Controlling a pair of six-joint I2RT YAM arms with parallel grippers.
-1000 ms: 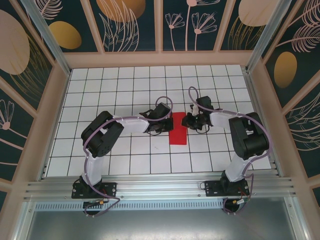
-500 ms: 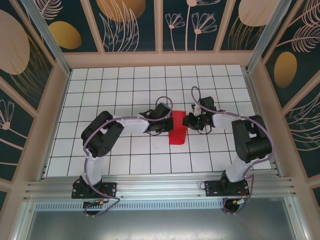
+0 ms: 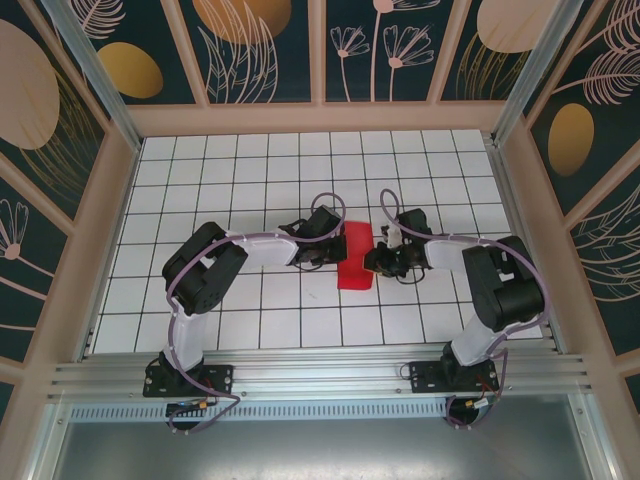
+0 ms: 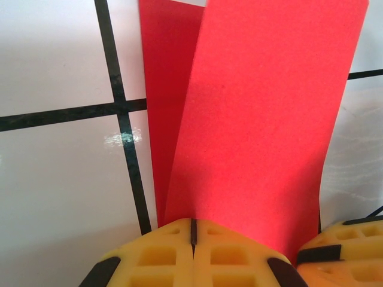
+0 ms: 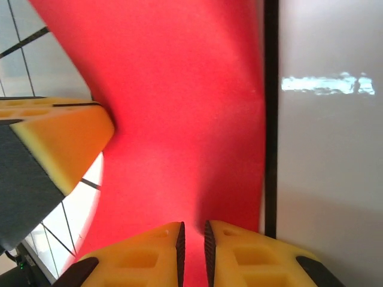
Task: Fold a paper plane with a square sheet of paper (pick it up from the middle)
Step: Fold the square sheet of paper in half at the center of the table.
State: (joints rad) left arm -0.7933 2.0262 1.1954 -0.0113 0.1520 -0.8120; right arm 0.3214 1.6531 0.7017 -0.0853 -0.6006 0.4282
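The two arm bases sit on an aluminium rail (image 3: 320, 375) at the near edge of the counter (image 3: 200, 180). The left arm (image 3: 205, 265) and the right arm (image 3: 500, 285) bend inward and meet near the middle of the tiled surface. The square sheet of paper (image 3: 356, 250) lies between them.

In the left wrist view the left fingers (image 4: 179, 260) are pressed fully together, with only a thin seam between the yellow pads. The red paper comes out from under their tips. A darker layer lies flat on the tiles to the left, and a brighter flap rises from the pads and leans away. The tips touch the paper's near edge, but I cannot tell whether a layer is nipped in the seam. One pad of the right fingers (image 4: 344, 245) shows at the lower right corner, just beside the flap.

In the right wrist view the right fingers (image 5: 161, 257) are nearly closed, leaving a narrow slit. The paper runs down into that slit, but they do not pinch it. The sheet curves up and away from them, bowed rather than flat, and its right edge runs beside a black tile line. A pad of the left fingers touches the sheet's left side.

From above, the two sets of fingers flank the paper on either side, and its near end looks bowed. Beyond it are more white tiles, then the patterned walls (image 3: 260, 50).
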